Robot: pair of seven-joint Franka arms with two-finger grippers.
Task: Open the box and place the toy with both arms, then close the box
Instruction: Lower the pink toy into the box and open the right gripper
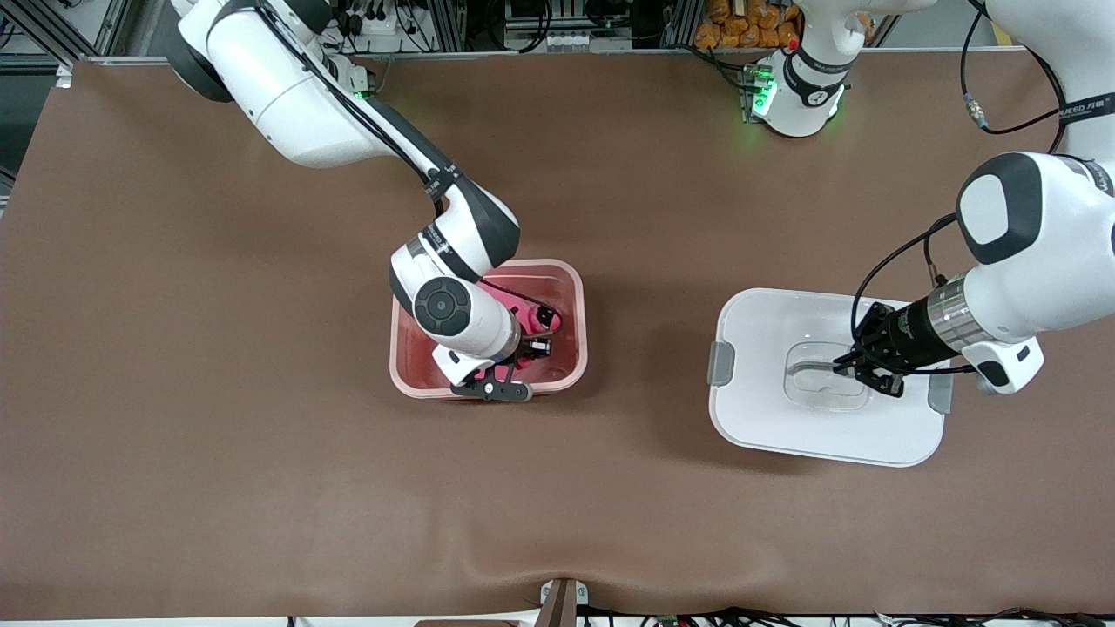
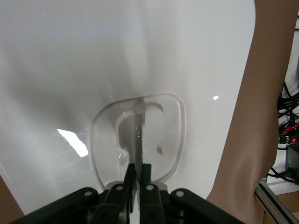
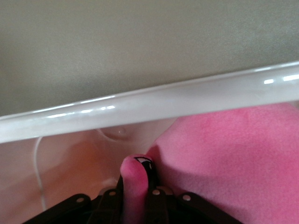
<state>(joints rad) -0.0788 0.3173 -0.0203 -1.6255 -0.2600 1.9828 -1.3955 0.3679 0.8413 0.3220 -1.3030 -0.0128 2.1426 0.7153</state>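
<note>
Inspecting both of my grippers at the table, I record the following.

Box (image 1: 571,300): translucent pink tub, lid off, standing near the table's middle, toward my right arm's end.
Toy (image 3: 233,158): pink plush, inside the box; in the front view mostly hidden under my right arm's wrist, with only a pink patch showing.
Right gripper (image 3: 138,186): lowered into the box, my fingers pinched on a small fold of the toy's plush; the box's pale rim crosses just above them in the right wrist view.
Lid (image 1: 784,427): white, held up well above the brown table (image 1: 218,435), well apart from the box, toward my left arm's end; one grey clip (image 1: 720,363) shows on the side toward the box.
Handle (image 2: 139,126): clear, upright in the lid's central recess.
Left gripper (image 2: 138,179): at the lid's centre, my fingers clamped on the handle's thin edge.
</note>
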